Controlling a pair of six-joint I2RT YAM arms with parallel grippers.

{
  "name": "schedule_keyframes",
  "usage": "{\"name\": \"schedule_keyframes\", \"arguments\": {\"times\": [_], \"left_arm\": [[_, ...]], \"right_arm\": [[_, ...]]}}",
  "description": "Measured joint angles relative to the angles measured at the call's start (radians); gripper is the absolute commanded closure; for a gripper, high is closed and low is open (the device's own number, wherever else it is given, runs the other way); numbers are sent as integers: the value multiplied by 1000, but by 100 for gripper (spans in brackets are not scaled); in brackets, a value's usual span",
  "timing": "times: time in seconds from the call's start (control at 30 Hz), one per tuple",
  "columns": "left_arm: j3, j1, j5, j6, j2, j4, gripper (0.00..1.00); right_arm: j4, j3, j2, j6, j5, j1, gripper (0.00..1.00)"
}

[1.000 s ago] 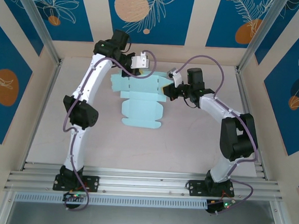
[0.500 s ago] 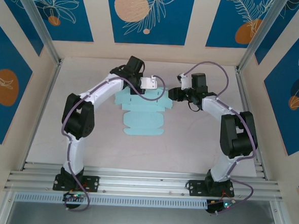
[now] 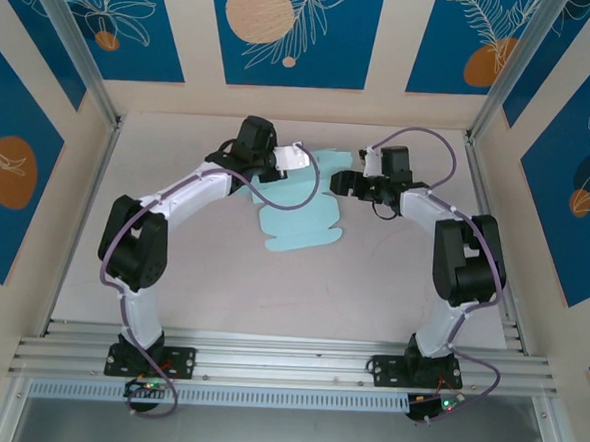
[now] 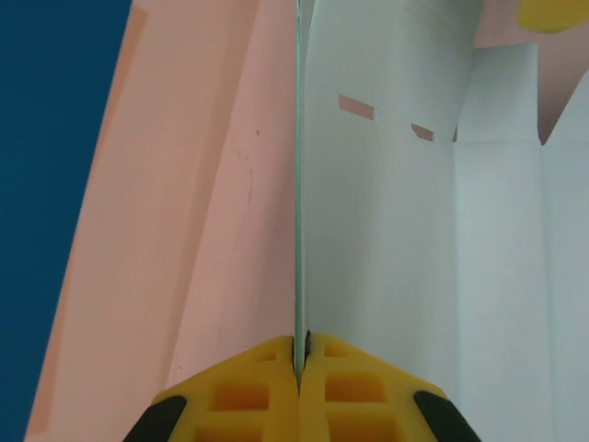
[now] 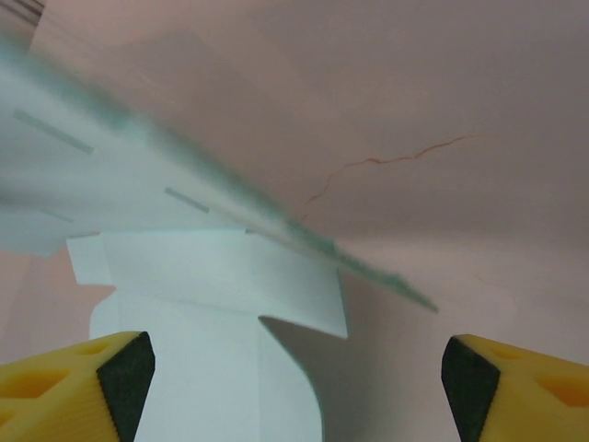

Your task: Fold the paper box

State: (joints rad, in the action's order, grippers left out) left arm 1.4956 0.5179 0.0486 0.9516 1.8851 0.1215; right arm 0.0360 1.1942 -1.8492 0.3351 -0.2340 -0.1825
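We see the flat paper box (image 3: 300,221) at the table's (image 3: 391,287) far middle, one edge raised. Our left gripper (image 4: 299,354) pinches that edge tight, while our right gripper (image 5: 296,373) gapes wide, holding nothing, just beside the sheet.

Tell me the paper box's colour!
The paper box is pale light blue, clearest in the top external view.
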Motion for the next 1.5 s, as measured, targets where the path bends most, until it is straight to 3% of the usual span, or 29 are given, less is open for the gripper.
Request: {"name": "schedule_keyframes", "arguments": {"times": [0.27, 0.6, 0.73, 0.93, 1.07, 1.5], "left_arm": [[-111, 1, 2, 40, -1, -116, 100], [-218, 23, -63, 140, 0, -322, 100], [-218, 45, -108, 196, 16, -360, 100], [-219, 55, -137, 238, 41, -394, 100], [-225, 56, -145, 259, 41, -430, 100], [-280, 68, -175, 290, 66, -549, 100]], "right_arm": [[37, 162, -152, 101, 23, 20, 16], [146, 218, -167, 195, 45, 30, 22], [245, 206, -93, 212, 111, 34, 25], [328, 182, 148, 218, 184, 21, 29], [349, 221, 188, 235, 178, -21, 29], [470, 510, -90, 226, 152, -117, 29]]}}
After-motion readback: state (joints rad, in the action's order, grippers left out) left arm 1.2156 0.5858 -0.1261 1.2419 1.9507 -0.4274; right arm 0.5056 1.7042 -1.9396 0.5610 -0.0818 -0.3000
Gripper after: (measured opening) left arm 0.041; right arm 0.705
